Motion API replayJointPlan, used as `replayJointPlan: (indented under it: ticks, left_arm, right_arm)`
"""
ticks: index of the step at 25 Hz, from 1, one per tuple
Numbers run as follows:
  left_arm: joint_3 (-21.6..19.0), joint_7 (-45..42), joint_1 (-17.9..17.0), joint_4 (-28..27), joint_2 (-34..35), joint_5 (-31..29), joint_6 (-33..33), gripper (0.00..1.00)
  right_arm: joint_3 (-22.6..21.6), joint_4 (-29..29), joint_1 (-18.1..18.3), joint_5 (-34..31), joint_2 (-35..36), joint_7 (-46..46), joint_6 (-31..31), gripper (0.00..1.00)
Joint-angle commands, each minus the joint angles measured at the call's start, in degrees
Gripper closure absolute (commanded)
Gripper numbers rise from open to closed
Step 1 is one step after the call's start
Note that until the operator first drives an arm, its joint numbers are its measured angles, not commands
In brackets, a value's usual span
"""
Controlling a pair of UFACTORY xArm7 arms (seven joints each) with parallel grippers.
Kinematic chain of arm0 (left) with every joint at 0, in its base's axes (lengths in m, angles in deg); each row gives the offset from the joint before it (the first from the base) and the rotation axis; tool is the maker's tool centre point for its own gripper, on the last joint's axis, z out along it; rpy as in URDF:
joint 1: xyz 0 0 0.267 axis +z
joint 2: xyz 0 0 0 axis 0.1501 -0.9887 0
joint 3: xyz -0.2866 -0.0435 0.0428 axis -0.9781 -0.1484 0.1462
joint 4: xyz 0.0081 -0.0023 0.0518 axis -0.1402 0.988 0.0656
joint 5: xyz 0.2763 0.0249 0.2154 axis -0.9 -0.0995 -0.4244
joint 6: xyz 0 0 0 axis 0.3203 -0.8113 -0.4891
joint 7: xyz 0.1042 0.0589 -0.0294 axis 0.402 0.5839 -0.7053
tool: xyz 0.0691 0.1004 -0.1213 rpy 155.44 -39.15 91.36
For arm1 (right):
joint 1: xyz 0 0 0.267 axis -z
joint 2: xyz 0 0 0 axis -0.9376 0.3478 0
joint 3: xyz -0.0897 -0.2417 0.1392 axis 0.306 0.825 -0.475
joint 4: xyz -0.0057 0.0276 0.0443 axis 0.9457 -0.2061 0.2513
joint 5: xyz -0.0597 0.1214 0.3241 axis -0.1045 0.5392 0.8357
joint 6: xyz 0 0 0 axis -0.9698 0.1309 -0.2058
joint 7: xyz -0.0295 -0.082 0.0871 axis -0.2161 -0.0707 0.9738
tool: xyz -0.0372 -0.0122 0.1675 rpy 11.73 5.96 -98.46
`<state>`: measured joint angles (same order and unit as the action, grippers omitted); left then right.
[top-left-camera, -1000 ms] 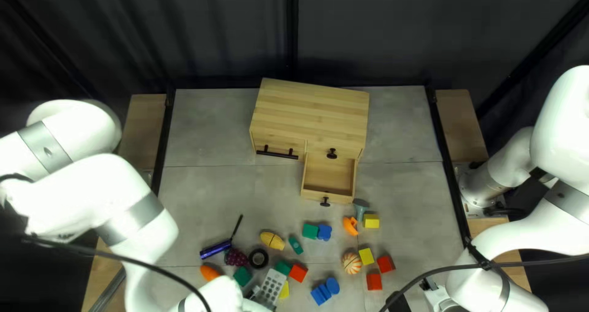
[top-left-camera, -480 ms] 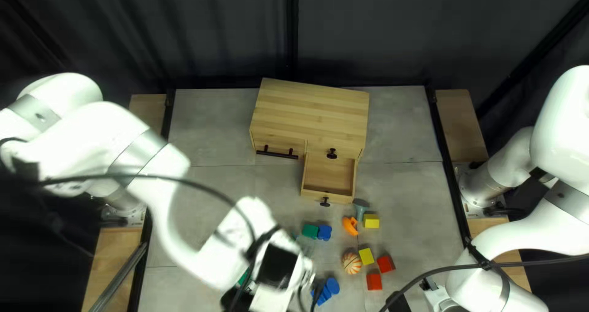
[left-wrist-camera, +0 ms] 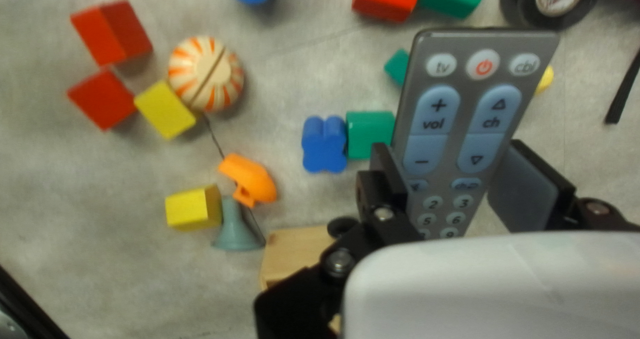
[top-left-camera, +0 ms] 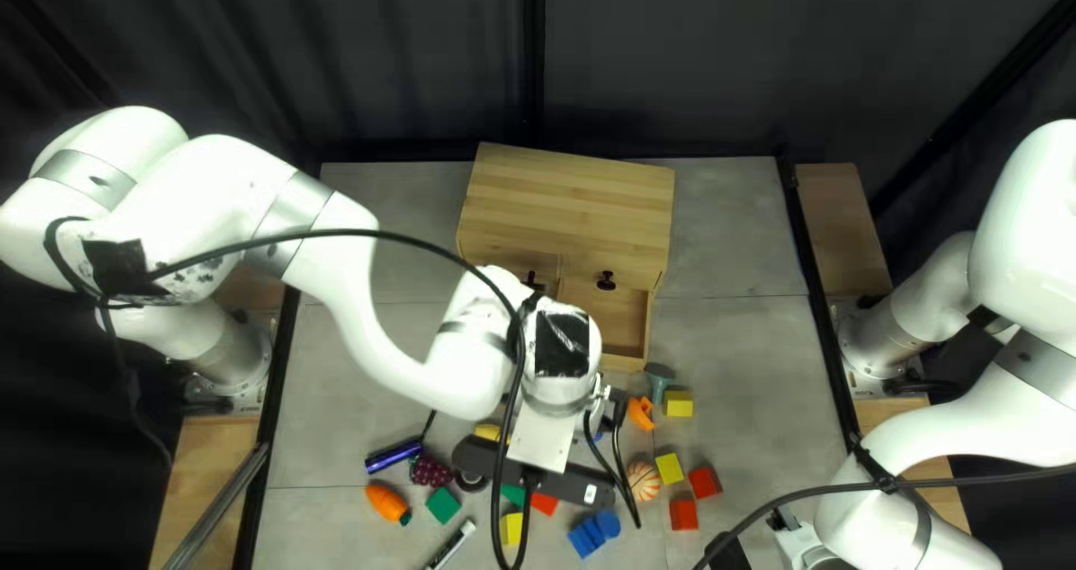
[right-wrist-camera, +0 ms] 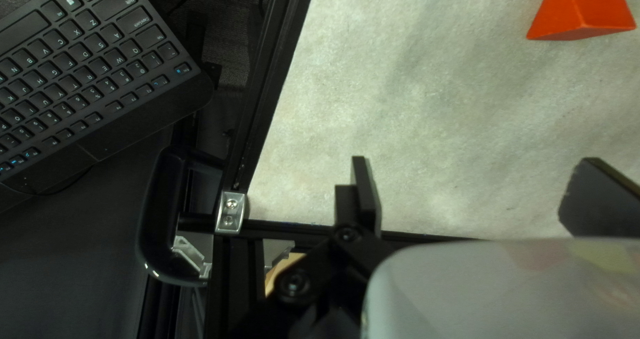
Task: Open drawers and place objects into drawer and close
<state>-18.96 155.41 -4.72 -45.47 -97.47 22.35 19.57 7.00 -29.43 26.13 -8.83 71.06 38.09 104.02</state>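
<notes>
The left gripper [top-left-camera: 614,409] is pinching the remote [left-wrist-camera: 457,126], a finger on each long edge, with the buttons turned up to the wrist camera. A second ago the remote lay on the table among the blocks; now it is up off the surface, and the left arm [top-left-camera: 381,335] has swung across to the front of the open drawer [top-left-camera: 630,321]. That drawer, at the right of the cabinet [top-left-camera: 572,195], is pulled out as before.

Under and around the grip sit a blue block [left-wrist-camera: 325,144] touching a green block [left-wrist-camera: 370,134], an orange toy [left-wrist-camera: 250,179], a grey cone [left-wrist-camera: 237,229] and a striped ball [left-wrist-camera: 205,74]. Farther off are the grapes [top-left-camera: 429,471] and the carrot [top-left-camera: 388,503].

The right gripper [top-left-camera: 791,531] has not moved; its fingers stand wide apart over the grey table [top-left-camera: 740,346], holding nothing. Past the table's edge lies a keyboard [right-wrist-camera: 80,66]; a dark curtain [top-left-camera: 673,54] hangs behind the far edge.
</notes>
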Motion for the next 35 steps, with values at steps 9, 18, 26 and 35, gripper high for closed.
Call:
replayJointPlan:
  ticks: [9, 18, 26, 35]
  left_arm:
    - [0.00, -0.48, -0.26, -0.65, -0.10, -0.22, -0.72, 1.00]
    - [0.48, -2.00, 0.69, -2.66, -0.27, 2.48, -3.48, 1.00]
    - [0.61, 2.40, 3.12, -3.31, -3.26, 5.28, -0.67, 1.00]
    - [1.14, 8.04, 6.32, -0.58, -3.96, 7.24, 4.30, 1.00]
  right_arm:
    - [0.00, 0.00, 0.00, 0.00, 0.00, 0.00, 0.00, 0.00]
    - [0.00, 0.00, 0.00, 0.00, 0.00, 0.00, 0.00, 0.00]
    - [0.00, 0.00, 0.00, 0.00, 0.00, 0.00, 0.00, 0.00]
    - [0.00, 0.00, 0.00, 0.00, 0.00, 0.00, 0.00, 0.00]
